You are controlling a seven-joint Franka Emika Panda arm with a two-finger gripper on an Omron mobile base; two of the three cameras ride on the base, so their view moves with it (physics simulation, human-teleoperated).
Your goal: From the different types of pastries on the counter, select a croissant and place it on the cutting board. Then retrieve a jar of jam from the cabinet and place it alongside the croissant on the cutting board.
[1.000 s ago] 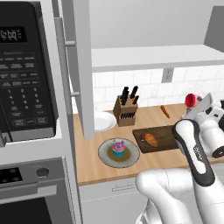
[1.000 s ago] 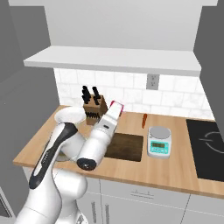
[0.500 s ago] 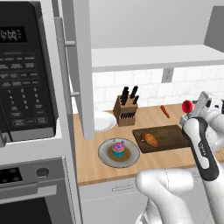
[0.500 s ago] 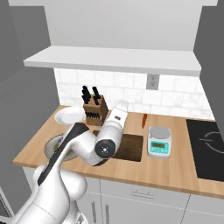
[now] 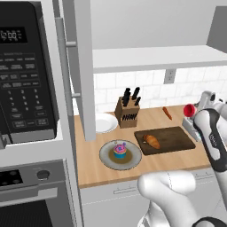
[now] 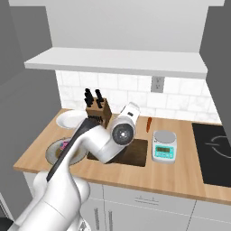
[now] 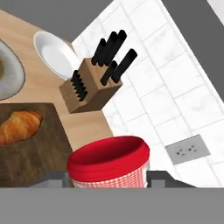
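You saw the small golden-brown crescent croissant (image 5: 152, 141) lying flat on the left part of the dark brown rectangular wooden cutting board (image 5: 173, 138), which sat on the light tan wooden counter (image 5: 133, 170). To the board's left, the cupcake with blue wrapper and pink frosting (image 5: 119, 150) stood upright. The small squat red jar of jam (image 7: 110, 162), with its red lid and a pale checked band, was up in the air above the board's right end, close before the hand camera. The white open wall cabinet (image 5: 150, 58) hung above the counter.
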